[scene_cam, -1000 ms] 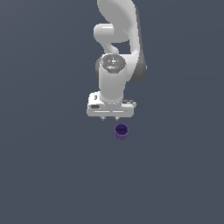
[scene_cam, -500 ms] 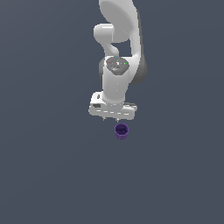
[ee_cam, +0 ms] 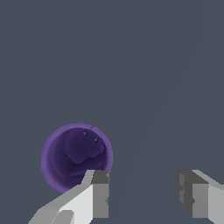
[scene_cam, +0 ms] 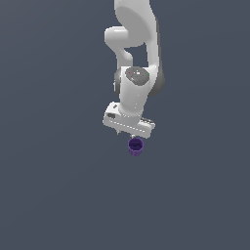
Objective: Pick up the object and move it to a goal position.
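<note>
Purple cup (ee_cam: 76, 157) stood upright, ungrasped; over the preceding second the gripper (ee_cam: 142, 194) had tilted and descended toward it, jaws wide, one finger overlapping its rim.

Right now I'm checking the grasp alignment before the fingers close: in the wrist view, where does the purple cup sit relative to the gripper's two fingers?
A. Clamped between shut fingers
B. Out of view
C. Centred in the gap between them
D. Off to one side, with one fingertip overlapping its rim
D: the purple cup lies off-centre, one finger overlapping its rim, while the open gripper has bare floor in its gap.
</note>
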You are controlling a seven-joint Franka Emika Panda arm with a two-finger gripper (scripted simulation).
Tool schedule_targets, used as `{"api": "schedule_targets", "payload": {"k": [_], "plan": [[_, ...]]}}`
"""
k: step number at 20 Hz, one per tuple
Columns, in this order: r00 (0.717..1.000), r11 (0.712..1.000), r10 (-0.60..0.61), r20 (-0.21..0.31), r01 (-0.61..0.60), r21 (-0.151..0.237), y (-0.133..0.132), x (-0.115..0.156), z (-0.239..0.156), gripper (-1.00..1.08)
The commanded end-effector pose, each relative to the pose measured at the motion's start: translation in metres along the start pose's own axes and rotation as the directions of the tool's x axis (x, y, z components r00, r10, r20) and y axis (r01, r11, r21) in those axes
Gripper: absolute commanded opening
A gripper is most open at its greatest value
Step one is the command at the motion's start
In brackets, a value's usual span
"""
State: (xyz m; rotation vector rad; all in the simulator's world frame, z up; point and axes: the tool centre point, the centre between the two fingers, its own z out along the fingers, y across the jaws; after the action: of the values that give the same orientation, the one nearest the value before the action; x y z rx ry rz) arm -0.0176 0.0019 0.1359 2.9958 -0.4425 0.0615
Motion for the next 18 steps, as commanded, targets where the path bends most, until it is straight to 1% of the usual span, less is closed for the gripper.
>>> {"api": "schedule_targets", "payload": {"k": [1, 5, 9, 13, 18], "plan": [[0.999, 0.999, 0.051, -0.015, -0.051, -0.006, -0.002, -0.002, 0.003, 0.28], [0.991, 0.991, 0.13, -0.039, -0.13, -0.011, -0.005, -0.005, 0.008, 0.28], [0.976, 0.978, 0.207, -0.064, -0.208, -0.01, -0.008, -0.008, 0.012, 0.28], [0.955, 0.959, 0.282, -0.088, -0.284, -0.005, -0.011, -0.011, 0.016, 0.28], [0.92, 0.927, 0.373, -0.117, -0.375, 0.009, -0.015, -0.015, 0.02, 0.28]]}}
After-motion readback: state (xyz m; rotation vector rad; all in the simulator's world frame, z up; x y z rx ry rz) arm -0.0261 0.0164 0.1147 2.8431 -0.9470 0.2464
